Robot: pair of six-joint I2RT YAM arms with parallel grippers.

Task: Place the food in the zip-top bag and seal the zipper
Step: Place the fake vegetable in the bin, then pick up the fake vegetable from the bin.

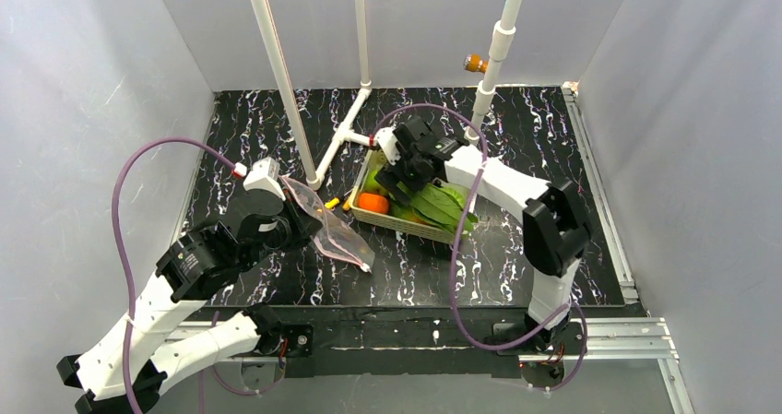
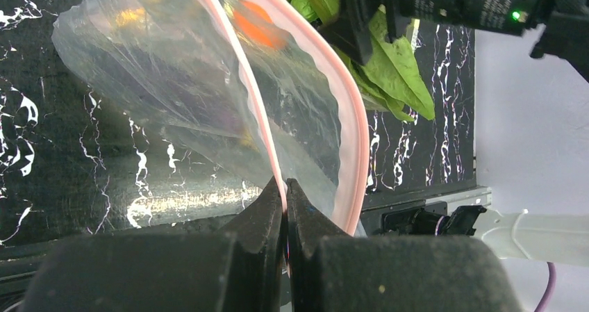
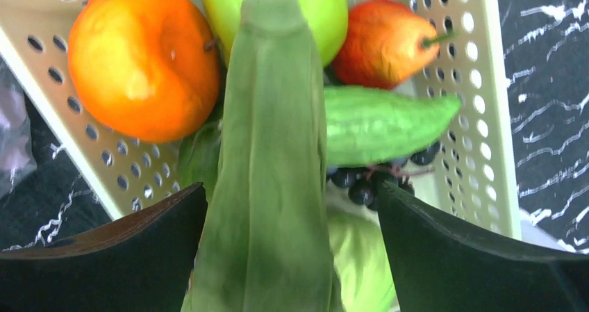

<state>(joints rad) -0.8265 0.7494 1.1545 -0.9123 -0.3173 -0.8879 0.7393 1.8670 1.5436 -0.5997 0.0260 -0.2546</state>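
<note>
Straddling the long flat green leaf bunch (image 3: 271, 117) in the pale perforated plastic basket (image 3: 479, 83), the right gripper (image 3: 290, 187) has its jaws wide apart; an off-centre close could slip off it (or shove the round orange fruit (image 3: 142, 58)). The left gripper (image 2: 286, 190) is clamped on the pink zipper strip (image 2: 354, 117) of the clear floppy plastic bag (image 2: 173, 83), whose slack mouth may fold shut.

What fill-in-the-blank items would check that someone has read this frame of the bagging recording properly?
1. The jaws of the left gripper are shut on the pink ____ of the zip-top bag.
2. The right gripper hangs with jaws open above the slotted ____.
3. The long leaves between the jaws of the right gripper are ____ in colour.
Missing words: zipper; basket; green.
</note>
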